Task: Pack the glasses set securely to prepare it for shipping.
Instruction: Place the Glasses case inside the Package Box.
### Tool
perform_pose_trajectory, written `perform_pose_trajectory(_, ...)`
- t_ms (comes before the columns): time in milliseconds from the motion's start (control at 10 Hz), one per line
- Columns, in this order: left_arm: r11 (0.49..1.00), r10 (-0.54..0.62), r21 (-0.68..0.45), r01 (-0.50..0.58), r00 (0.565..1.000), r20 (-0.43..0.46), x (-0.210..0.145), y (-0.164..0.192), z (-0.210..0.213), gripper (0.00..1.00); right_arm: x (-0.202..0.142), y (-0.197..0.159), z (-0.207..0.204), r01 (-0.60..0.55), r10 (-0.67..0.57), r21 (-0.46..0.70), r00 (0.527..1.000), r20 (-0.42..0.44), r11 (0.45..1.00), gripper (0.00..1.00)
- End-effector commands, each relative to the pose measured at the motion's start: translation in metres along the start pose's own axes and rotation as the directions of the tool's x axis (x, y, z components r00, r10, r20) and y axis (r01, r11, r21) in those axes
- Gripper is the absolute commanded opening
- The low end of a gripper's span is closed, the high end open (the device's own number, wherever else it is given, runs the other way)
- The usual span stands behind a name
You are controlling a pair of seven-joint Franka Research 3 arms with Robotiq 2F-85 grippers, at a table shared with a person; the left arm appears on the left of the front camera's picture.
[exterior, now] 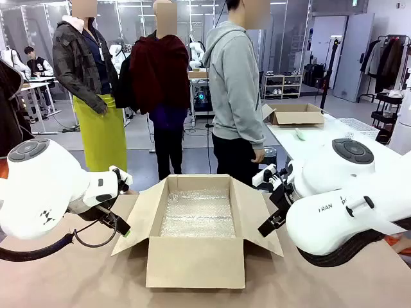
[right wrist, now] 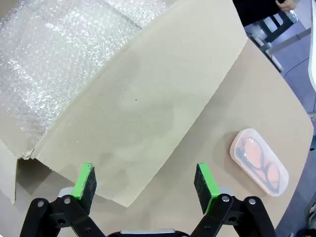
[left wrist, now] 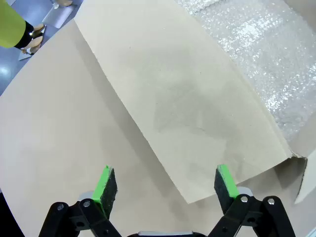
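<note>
An open cardboard box stands mid-table, its floor lined with bubble wrap. My left gripper hangs open over the box's left flap and the bare tabletop, holding nothing. Over the right flap, my right gripper is open as well, with nothing between its green pads. One pale pink case of the glasses set, a glasses outline showing on it, lies flat on the table to the right of that flap, apart from the gripper. In the front view both grippers flank the box.
A person in a grey hoodie stands at the far side of the brown table. Another open cardboard box sits on a white table at the back right. Both side flaps of the box slope outward.
</note>
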State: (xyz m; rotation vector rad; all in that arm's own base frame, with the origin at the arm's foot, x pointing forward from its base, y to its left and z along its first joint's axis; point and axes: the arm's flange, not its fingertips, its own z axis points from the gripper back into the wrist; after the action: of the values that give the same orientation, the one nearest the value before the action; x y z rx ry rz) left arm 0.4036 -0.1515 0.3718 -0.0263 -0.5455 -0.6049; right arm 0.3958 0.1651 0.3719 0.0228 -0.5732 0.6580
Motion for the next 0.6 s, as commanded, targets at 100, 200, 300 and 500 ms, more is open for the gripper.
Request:
perform_pose_trajectory(100, 1.000, 0.000, 0.000, 0.000, 1.000, 0.000, 0.0000, -0.0001, 0.0000, 1.00, 0.0000, 0.0000, 0.0000, 0.000, 0.000, 0.000, 1.000, 0.000, 1.000, 1.00)
perform_pose_trajectory(200, 1.000, 0.000, 0.000, 0.000, 1.000, 0.000, 0.0000, -0.0001, 0.0000, 1.00, 0.0000, 0.0000, 0.0000, 0.000, 0.000, 0.000, 1.000, 0.000, 1.000, 1.00)
perform_pose_trajectory(300, 1.000, 0.000, 0.000, 0.000, 1.000, 0.000, 0.0000, -0.0001, 0.0000, 1.00, 0.0000, 0.0000, 0.0000, 0.000, 0.000, 0.000, 1.000, 0.000, 1.000, 1.00)
perform_pose_trajectory(500, 1.000, 0.000, 0.000, 0.000, 1.000, 0.000, 0.0000, -0.0001, 0.0000, 1.00, 0.0000, 0.0000, 0.0000, 0.000, 0.000, 0.000, 1.000, 0.000, 1.000, 1.00)
